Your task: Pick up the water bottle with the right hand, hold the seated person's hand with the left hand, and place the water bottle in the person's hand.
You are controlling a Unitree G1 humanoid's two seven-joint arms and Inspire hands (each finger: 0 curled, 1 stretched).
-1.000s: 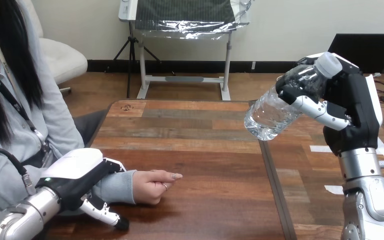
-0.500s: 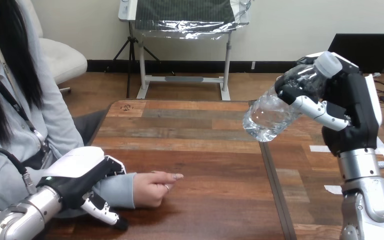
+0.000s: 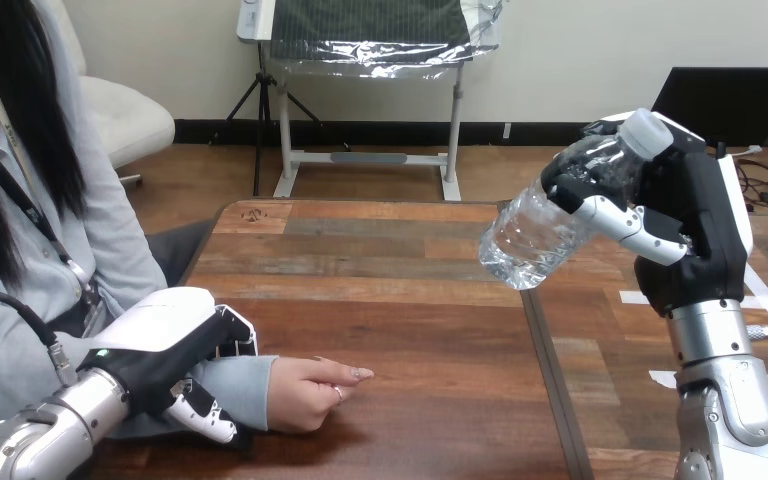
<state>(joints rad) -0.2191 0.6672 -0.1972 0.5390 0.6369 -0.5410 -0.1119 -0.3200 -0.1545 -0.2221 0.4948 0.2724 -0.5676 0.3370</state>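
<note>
My right hand [image 3: 695,225] is raised above the table's right part, its fingers curled round a clear water bottle [image 3: 550,220]. The bottle tilts, white cap up to the right, base down to the left. At the lower left, the person's hand [image 3: 312,392] rests loosely closed on the table, one finger pointing right. My left hand [image 3: 165,360] lies over the person's forearm just behind the wrist, with its fingers [image 3: 205,418] curled down round the grey sleeve. The bottle hangs well up and to the right of the person's hand.
The wooden table [image 3: 390,300] stretches from the person at the left to a seam at the right, where a second tabletop with white tape marks [image 3: 650,298] adjoins. The person's torso fills the left edge.
My right hand with the bottle has shifted slightly left. My left hand and the person's forearm have shifted a little to the right, the fingers closing tighter round the sleeve.
</note>
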